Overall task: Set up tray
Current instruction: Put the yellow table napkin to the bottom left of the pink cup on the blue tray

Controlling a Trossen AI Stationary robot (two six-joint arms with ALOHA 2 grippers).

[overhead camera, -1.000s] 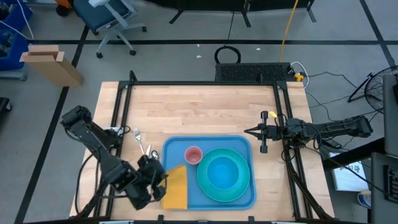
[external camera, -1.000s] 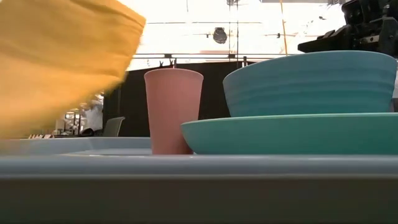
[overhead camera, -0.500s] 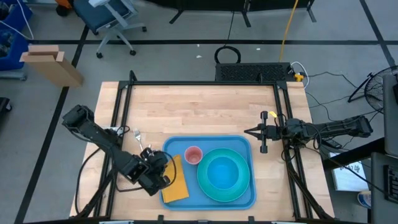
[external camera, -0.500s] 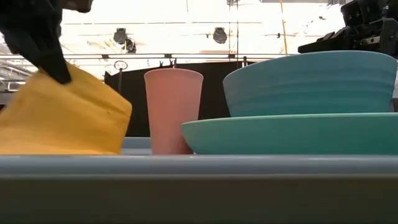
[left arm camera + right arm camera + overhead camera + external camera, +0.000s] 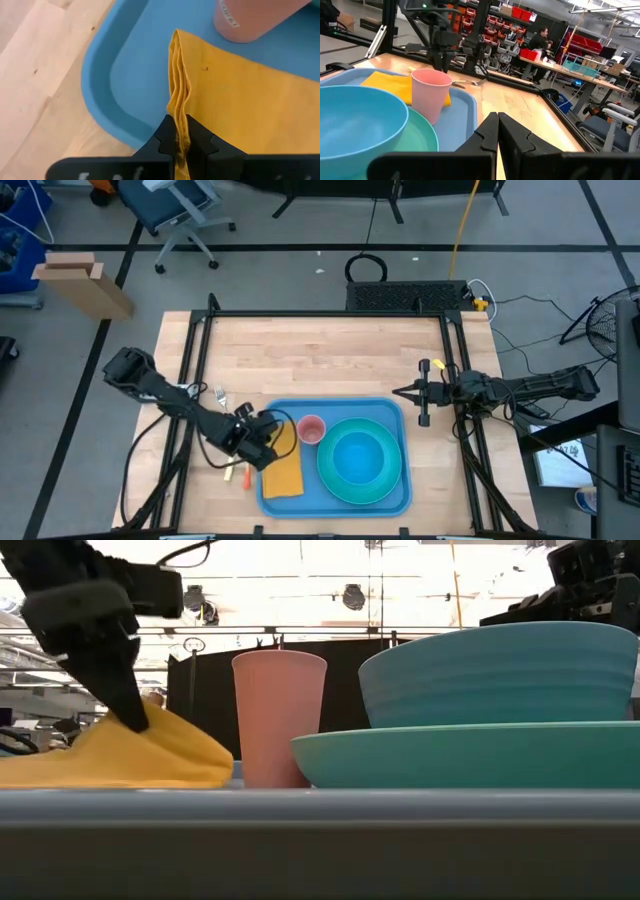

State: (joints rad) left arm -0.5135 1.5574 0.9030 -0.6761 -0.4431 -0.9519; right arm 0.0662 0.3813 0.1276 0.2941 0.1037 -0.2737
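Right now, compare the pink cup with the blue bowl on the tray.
The tall, narrow pink plastic cup stands directly on the large flat blue plastic tray; the wide, low blue ribbed bowl sits on a round turquoise plate. The cup is far smaller across. Both are upright and appear empty.

In the tray (image 5: 400, 498): napkin (image 5: 283, 472) left, cup (image 5: 311, 429) middle, bowl (image 5: 357, 457) right.
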